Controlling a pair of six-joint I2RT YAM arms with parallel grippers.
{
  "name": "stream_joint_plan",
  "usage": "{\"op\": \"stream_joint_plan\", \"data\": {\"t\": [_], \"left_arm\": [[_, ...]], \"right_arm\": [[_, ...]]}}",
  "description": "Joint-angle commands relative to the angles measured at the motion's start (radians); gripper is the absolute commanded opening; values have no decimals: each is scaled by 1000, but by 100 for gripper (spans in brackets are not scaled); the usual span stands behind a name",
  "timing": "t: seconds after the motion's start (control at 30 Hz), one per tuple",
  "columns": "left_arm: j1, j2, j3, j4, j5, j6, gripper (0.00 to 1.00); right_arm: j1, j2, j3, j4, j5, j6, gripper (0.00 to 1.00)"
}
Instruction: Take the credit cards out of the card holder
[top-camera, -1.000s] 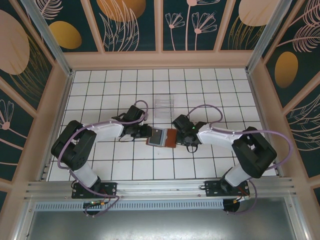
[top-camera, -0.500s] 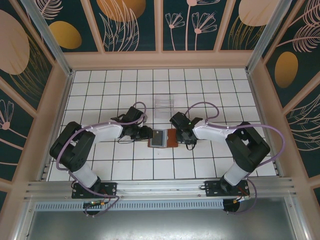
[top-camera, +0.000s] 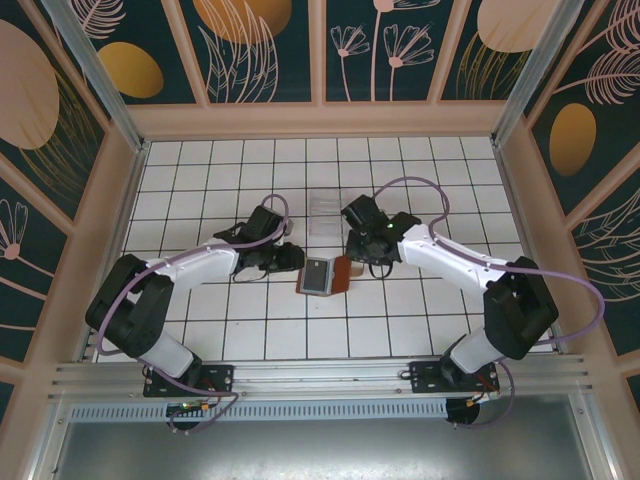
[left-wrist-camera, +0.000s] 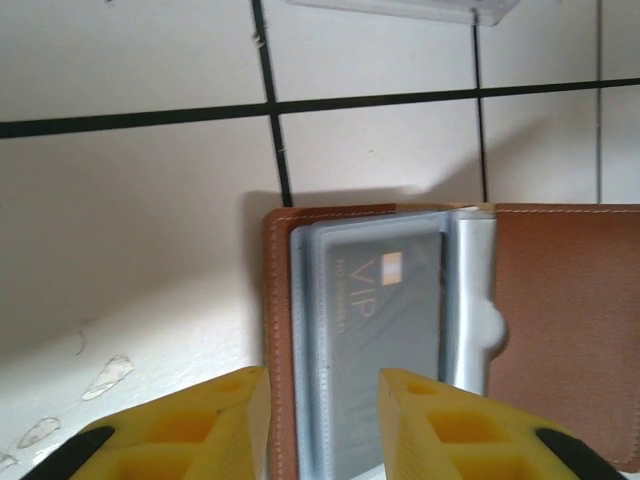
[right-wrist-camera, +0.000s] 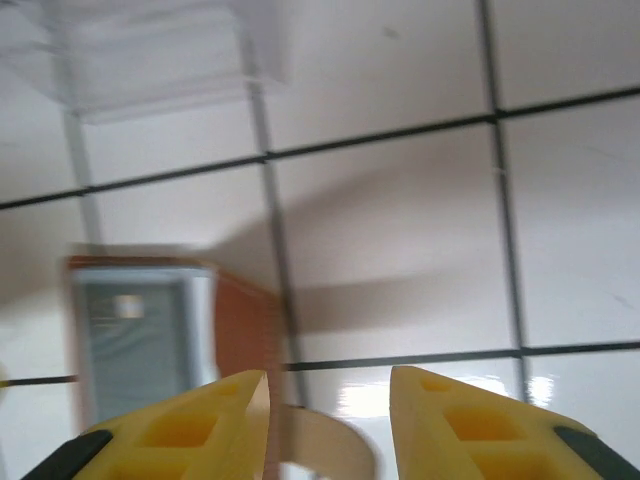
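The brown card holder (top-camera: 341, 272) lies open on the white tiles between my two grippers. Its grey-blue lining holds the credit cards (top-camera: 318, 276); the top one is a dark grey "VIP" card (left-wrist-camera: 385, 310) tucked in its pocket. My left gripper (top-camera: 293, 260) hovers at the holder's left edge, its yellow fingers (left-wrist-camera: 322, 385) open and straddling the brown rim (left-wrist-camera: 277, 330) and the card stack. My right gripper (top-camera: 357, 264) is open over the right flap (right-wrist-camera: 240, 320), its fingers (right-wrist-camera: 328, 385) apart with the pale closing tab (right-wrist-camera: 320, 440) curling up between them.
A clear plastic stand (top-camera: 327, 210) sits just behind the holder on the tiles, also visible as the clear stand (right-wrist-camera: 150, 50) at the top left. Wooden walls (top-camera: 130, 200) fence the table on three sides, with only the front open.
My right gripper has opened and pulled back from the holder's right flap, its arm swinging outward. The left gripper has opened slightly and risen a little. The holder stays open.
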Motion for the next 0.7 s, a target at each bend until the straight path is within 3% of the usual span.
{"op": "stream_joint_plan", "data": {"t": [0.0,0.23,0.47,0.67], "left_arm": [[-4,32,42,17,66,17,34],[-13,105,67,44,95,6,34],[-46,149,85,-6,-9,26,34],[-48,181,66,1,-30,21,34]], "right_arm": [[-7,17,15,93,-170,-13,37],[-8,78,-52,248,-343,22,35],[-22,124,-153,303,-310,22,32],[-43,165,-213,361,-308,5,31]]}}
